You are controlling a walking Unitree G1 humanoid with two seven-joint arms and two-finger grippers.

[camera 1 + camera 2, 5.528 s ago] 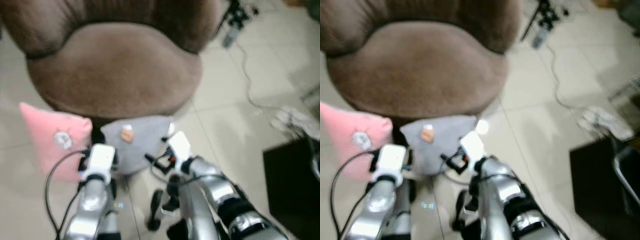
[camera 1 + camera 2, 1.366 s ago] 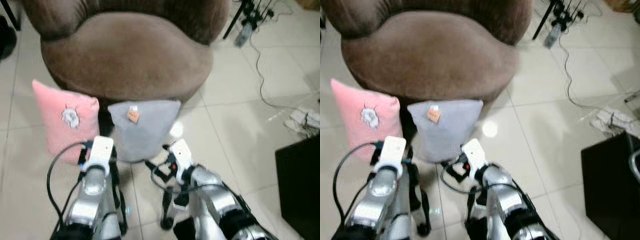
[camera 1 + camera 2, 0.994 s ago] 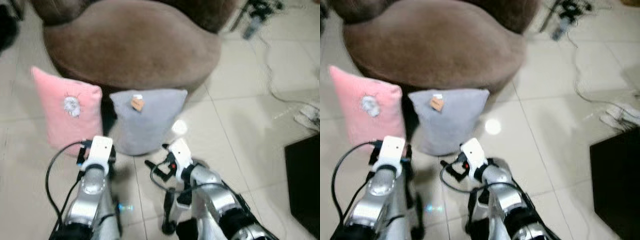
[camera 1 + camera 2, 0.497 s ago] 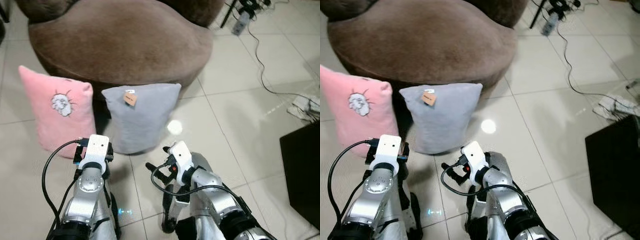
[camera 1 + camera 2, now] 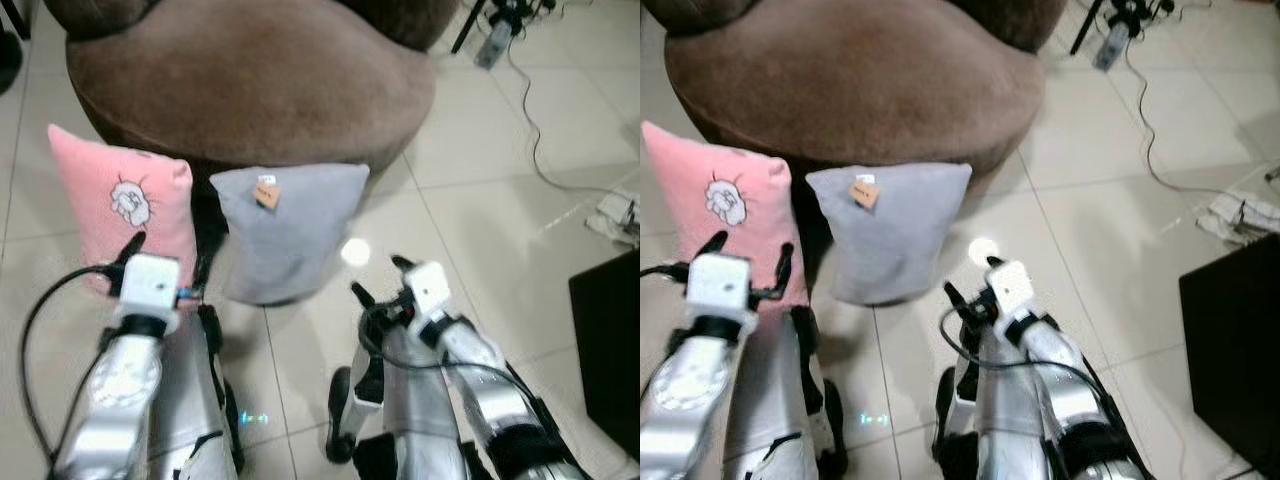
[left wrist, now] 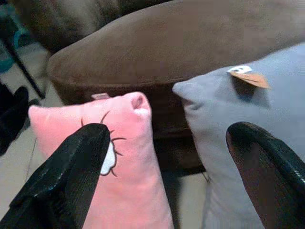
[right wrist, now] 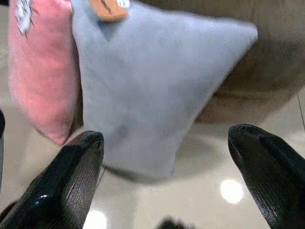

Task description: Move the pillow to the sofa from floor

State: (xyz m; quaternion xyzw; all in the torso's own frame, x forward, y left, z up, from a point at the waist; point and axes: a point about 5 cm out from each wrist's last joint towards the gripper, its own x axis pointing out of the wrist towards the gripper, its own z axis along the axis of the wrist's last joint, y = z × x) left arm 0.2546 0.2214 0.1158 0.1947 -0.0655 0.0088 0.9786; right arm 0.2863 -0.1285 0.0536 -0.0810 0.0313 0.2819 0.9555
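Both arms had lowered & spread vs half a sec earlier. Left gripper (image 5: 165, 260), fingers wide apart, was just short of the pink pillow (image 5: 125, 210), w/ the grey pillow (image 5: 285, 225) ahead & to its right. Right gripper (image 5: 378, 278), also wide, sat just beside the grey pillow's lower right corner. Neither touched yet. Both pillows stood on the floor (image 5: 480, 210), leaning on the sofa (image 5: 250, 85) behind them. Prob. approach phase; grab not begun.

Sofa (image 5: 250, 90) top seemingly cropped
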